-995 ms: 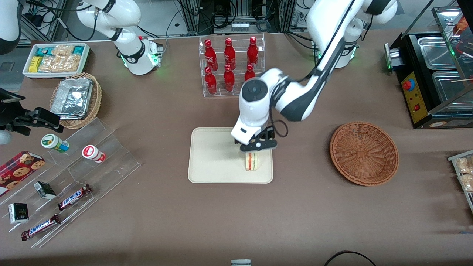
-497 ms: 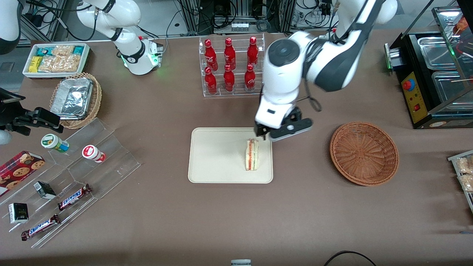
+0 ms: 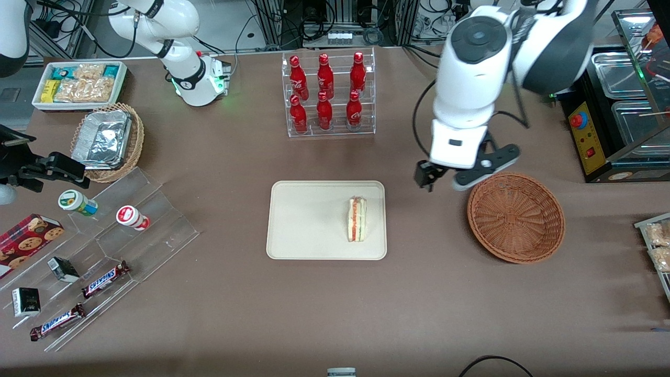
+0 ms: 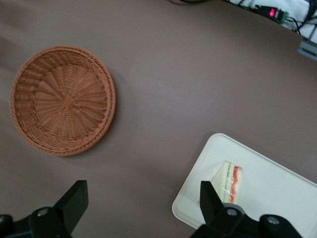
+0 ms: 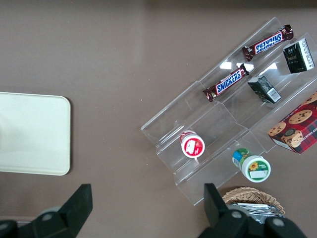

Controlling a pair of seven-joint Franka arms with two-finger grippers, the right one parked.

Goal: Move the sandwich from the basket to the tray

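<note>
The sandwich (image 3: 357, 219) is seen on the tray (image 3: 309, 220), standing on edge with its filling layers facing up, close to the tray's rim at the working arm's end. The basket (image 3: 515, 217) is seen bare of food, well apart from the tray on the tabletop (image 3: 335, 303). The gripper (image 3: 466, 175) is held raised in the air between tray and basket, just beside the basket's rim in the front view; it is released, with the fingers spread wide and nothing held between them.

The placing step is judged to be done, since the sandwich is resting on the tray with nothing touching it. What remains is judged to be only the withdrawal step. For the next move, little is called for: the arm can be carried up and clear of both tray and basket, with care that the sandwich is not brushed and tipped over.
</note>
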